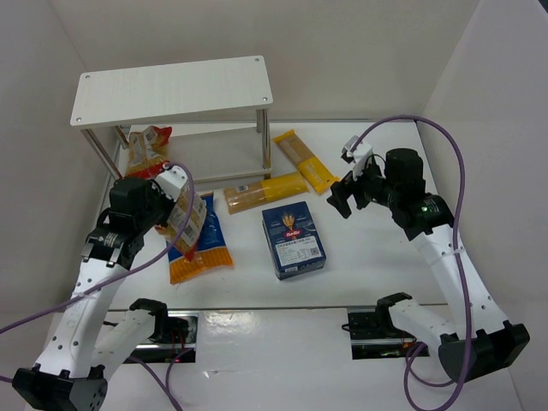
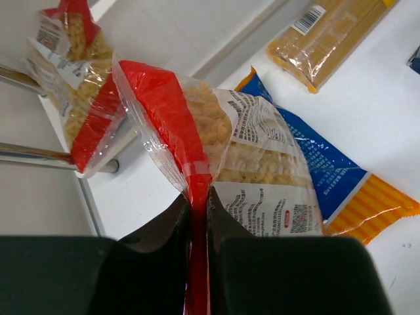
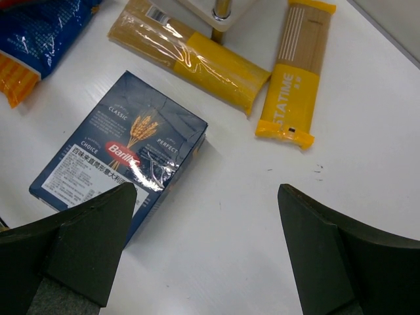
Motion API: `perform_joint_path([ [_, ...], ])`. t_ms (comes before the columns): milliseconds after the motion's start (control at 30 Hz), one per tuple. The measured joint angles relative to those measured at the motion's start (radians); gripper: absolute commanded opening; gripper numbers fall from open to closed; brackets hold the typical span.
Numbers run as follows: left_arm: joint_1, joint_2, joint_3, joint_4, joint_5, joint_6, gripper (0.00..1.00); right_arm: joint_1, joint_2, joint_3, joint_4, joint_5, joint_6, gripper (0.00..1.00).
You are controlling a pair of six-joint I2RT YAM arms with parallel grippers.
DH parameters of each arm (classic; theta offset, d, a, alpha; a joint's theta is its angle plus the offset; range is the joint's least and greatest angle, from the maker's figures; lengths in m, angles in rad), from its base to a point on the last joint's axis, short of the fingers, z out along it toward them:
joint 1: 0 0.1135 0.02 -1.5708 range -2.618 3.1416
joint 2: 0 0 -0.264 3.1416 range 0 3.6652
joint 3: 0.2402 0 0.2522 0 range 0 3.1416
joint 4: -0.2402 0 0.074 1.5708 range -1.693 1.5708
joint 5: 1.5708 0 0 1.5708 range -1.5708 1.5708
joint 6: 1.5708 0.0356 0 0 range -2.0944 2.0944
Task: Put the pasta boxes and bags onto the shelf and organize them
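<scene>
My left gripper [image 1: 175, 205] [image 2: 199, 197] is shut on the red edge of a clear pasta bag [image 1: 187, 221] [image 2: 230, 138], held above the blue-and-orange bag [image 1: 204, 248] [image 2: 341, 184]. Another clear red-edged bag [image 1: 145, 147] [image 2: 72, 85] stands under the white shelf [image 1: 171, 90], at its left end. The dark blue pasta box [image 1: 293, 240] [image 3: 121, 157] lies flat mid-table. Two yellow spaghetti bags [image 1: 265, 193] [image 1: 306, 160] [image 3: 190, 59] [image 3: 292, 85] lie behind it. My right gripper [image 1: 349, 199] [image 3: 207, 197] is open and empty, above the table right of the box.
White walls close in the table on the left, back and right. The shelf's silver legs [image 1: 265, 137] stand near the spaghetti bags. One spaghetti bag also shows in the left wrist view [image 2: 328, 33].
</scene>
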Motion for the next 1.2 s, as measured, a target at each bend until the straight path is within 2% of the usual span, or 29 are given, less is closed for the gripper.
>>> perform_joint_path([
  [333, -0.002, 0.019, 0.167, -0.026, -0.004, 0.003, 0.00, -0.052, -0.021, -0.022, 0.008, -0.032, 0.014, 0.96],
  [700, -0.020, 0.076, 0.121, 0.080, -0.021, 0.019, 0.00, -0.069, -0.029, -0.040, 0.022, -0.055, 0.014, 0.96],
  [933, -0.136, 0.145, 0.047, 0.196, -0.160, 0.072, 0.00, -0.089, -0.028, -0.057, 0.026, -0.060, 0.015, 0.96],
  [1200, -0.355, 0.224, -0.014, 0.452, -0.432, 0.237, 0.00, -0.127, -0.024, -0.058, 0.028, -0.081, 0.024, 0.96],
])
